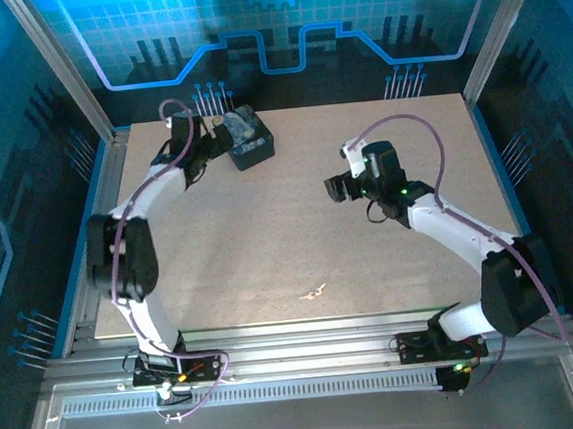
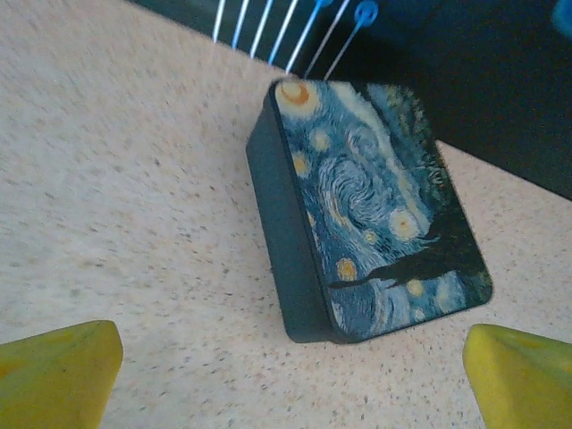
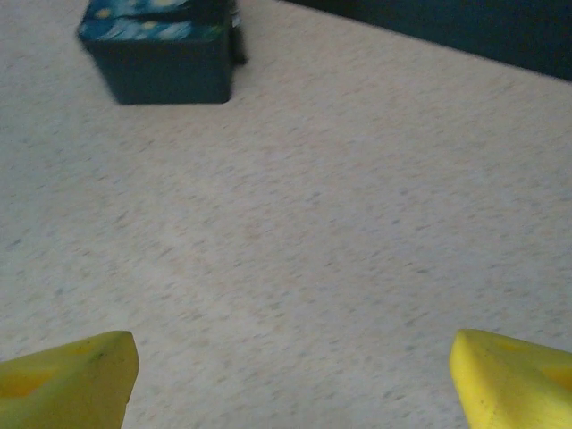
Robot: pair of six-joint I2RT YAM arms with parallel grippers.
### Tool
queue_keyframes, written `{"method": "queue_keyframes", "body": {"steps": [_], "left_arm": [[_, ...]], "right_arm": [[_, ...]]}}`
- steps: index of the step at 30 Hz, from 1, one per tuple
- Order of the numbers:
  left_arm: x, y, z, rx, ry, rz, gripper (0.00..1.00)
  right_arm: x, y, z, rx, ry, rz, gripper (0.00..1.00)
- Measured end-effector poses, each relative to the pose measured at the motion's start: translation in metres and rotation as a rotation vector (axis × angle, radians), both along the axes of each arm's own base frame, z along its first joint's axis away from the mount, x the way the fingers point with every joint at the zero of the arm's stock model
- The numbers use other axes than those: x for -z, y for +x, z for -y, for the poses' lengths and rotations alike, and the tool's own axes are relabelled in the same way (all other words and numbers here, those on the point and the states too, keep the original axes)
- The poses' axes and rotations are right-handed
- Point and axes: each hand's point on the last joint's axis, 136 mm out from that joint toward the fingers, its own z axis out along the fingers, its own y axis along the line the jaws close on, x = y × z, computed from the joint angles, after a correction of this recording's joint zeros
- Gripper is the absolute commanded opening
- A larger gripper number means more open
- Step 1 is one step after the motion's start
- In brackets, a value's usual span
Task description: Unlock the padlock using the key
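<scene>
The speckled pale counter point(image 1: 269, 246) carried everything. The left arm point(image 1: 130, 258) reached along the left side to the far left corner. The right arm point(image 1: 459, 230) bent in from the right, with its wrist over the middle right of the counter.

A dark blue swirl-patterned tin point(image 1: 248, 138) lay flat near the far edge, its painted lid up, just beside the left arm's wrist. In the left wrist view the tin point(image 2: 375, 214) sat just ahead of the left jaws. Those stood wide apart, yellow fingertips point(image 2: 63, 371) at either lower corner, gripping nothing.

The right jaws were also spread wide, fingertips point(image 3: 71, 375) over bare counter and nothing between them, with the tin point(image 3: 161, 54) well ahead.

A small dark shape point(image 3: 236, 36) stood against the tin's corner, too blurred to name.

The key point(image 1: 313, 292), a thin pale sliver, lay alone near the counter's front edge, about midway between the two arms and well apart from both jaws and the tin.
</scene>
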Motion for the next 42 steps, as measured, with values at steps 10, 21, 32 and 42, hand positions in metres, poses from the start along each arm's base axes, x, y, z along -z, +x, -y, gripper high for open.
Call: {"method": "queue_keyframes", "body": {"steps": [10, 21, 32, 42], "left_arm": [[0.067, 0.038, 0.025, 0.014, -0.102, -0.229, 0.94], [0.083, 0.013, 0.037, 0.078, -0.119, -0.350, 0.72], [0.084, -0.104, 0.048, 0.237, -0.065, -0.491, 0.64], [0.059, -0.169, 0.030, 0.259, -0.071, -0.510, 0.77]], "right_arm": [[0.016, -0.061, -0.065, -0.144, 0.032, -0.111, 0.89], [0.019, -0.079, -0.079, -0.180, 0.054, -0.160, 0.90], [0.006, -0.085, -0.077, -0.173, 0.082, -0.146, 0.90], [0.014, -0.083, -0.085, -0.178, 0.095, -0.193, 0.90]]}}
